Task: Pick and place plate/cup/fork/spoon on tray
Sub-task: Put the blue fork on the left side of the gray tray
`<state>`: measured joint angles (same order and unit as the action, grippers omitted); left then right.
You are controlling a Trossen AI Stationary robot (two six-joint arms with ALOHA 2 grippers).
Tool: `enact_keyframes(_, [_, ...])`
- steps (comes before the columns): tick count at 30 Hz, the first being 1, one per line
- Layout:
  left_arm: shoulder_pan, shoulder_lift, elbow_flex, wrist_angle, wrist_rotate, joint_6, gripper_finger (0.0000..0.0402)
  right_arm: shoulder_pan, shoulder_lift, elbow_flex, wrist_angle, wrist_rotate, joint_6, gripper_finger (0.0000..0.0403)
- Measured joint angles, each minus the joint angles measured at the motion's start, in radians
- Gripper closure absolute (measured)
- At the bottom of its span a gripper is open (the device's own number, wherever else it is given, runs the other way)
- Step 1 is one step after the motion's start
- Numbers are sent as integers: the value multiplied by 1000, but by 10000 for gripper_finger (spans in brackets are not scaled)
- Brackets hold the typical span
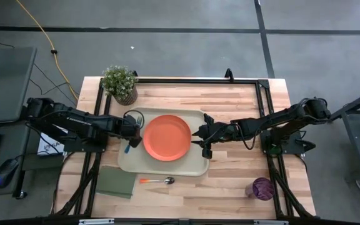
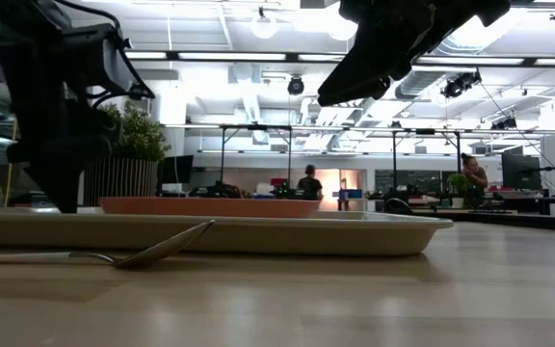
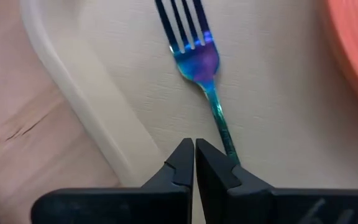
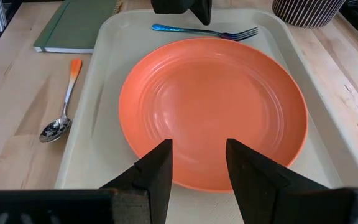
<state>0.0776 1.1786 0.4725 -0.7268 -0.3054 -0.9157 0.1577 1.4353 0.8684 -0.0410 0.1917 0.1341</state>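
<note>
The orange plate point(image 1: 167, 137) lies in the middle of the cream tray point(image 1: 192, 167). The blue-handled fork point(image 3: 197, 59) lies flat on the tray floor between the plate and the tray's left rim point(image 3: 79, 93). My left gripper point(image 3: 195, 162) is shut, low over the fork's handle end. My right gripper point(image 4: 199, 165) is open and empty, raised above the plate's right edge point(image 4: 229, 180). The orange-handled spoon point(image 1: 158, 180) lies on the table in front of the tray. The purple cup point(image 1: 263, 187) stands at the near right of the table. My left gripper's shut fingers point down at the tray right beside the fork's handle point(image 3: 227, 140), which runs under one fingertip point(image 3: 219, 165). I cannot tell whether they touch it. The fork lies flat on the tray.
A potted plant point(image 1: 120, 83) stands at the table's far left corner behind the tray. A dark green flat pad point(image 1: 116, 181) lies at the near left beside the spoon. Bare wood shows to the right of the tray around the cup.
</note>
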Motion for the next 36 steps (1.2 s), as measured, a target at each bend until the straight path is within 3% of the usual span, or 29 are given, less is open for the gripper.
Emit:
enact_keyframes(13, [-81, 99, 2, 82, -20, -51, 401, 0, 0, 0, -1, 0, 0, 261])
enact_keyframes(36, [-141, 75, 1, 215, 18, -89, 401, 0, 0, 0, 0, 0, 0, 261])
